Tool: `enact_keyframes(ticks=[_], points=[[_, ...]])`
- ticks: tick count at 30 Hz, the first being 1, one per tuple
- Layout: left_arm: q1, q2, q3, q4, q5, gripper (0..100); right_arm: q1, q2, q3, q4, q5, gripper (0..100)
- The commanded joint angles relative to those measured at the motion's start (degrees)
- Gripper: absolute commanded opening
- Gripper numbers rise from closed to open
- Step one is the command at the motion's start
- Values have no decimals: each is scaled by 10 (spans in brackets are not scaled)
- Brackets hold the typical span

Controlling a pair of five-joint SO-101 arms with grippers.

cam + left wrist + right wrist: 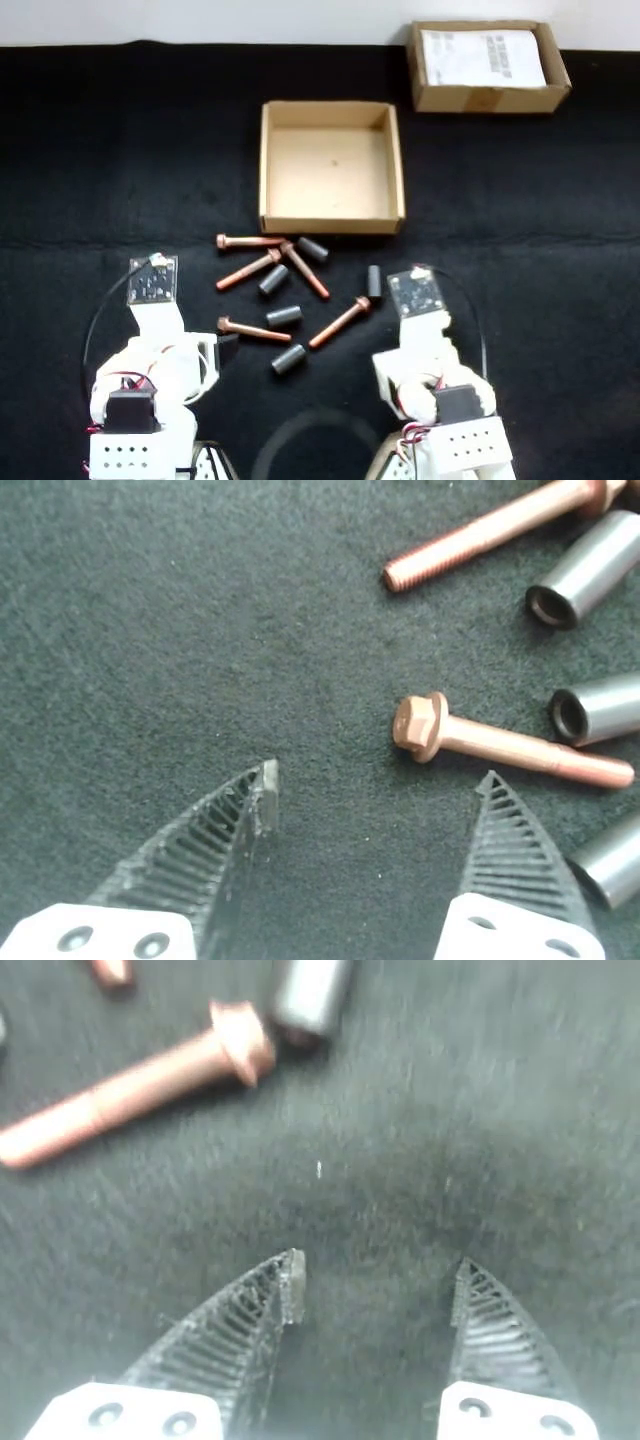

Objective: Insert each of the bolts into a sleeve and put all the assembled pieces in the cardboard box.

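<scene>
Black cloth (pixel 100 150) covers your table. Five copper-coloured bolts (pixel 250 241) and five dark sleeves (pixel 284 316) lie on it in a loose scatter, just in front of the open cardboard box (pixel 330 224). Every bolt lies bare on the cloth, apart from the sleeves' bores and outside the box.

Your left gripper (pixel 379 775) hangs low over the cloth at the near left edge of the scatter, with its fingers spread wide and gripping nothing. One bolt (pixel 510 748) lies flat just ahead of its fingertips, hex head toward the gap. A sleeve (pixel 600 708) lies just beside that bolt's shank, and another sleeve (pixel 610 860) lies close by one fingertip.

Your right gripper (pixel 379 1260) hangs over bare cloth at the near right edge of the scatter, its fingers likewise wide apart and empty. A bolt (pixel 130 1085) lies a little way ahead of it, with its head next to the end of a sleeve (pixel 310 995).

At the far right of the table, well apart from the parts, a second box (pixel 480 99) holds a printed sheet of paper (pixel 482 57).
</scene>
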Motion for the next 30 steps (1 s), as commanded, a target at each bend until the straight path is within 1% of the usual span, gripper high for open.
enact_keyframes(ticks=[1,5,8,10,12,15,18,21,26,28,30], points=[[2,-5,-69,-5,-1,313,-7,-5,15,-59,-2,231],[1,-3,-122,-25,-1,313,-7,-5,-24,-65,-2,231],[4,-2,-153,-25,-7,313,-4,-5,-59,-63,-2,231],[4,-2,-172,-25,-55,313,-4,-5,-89,-40,0,231],[3,-2,-202,-25,-105,312,-4,-5,-131,6,0,231],[1,0,-250,-25,-95,311,-4,-5,-199,73,-2,231],[0,22,-302,2,-83,312,4,-1,-262,94,-2,231],[0,116,-368,27,-44,312,7,0,-310,95,-2,231],[5,351,-549,69,36,312,6,4,-347,95,1,231],[10,435,-618,93,67,312,6,29,-349,95,1,229],[33,502,-669,131,92,312,7,70,-369,102,1,228]])
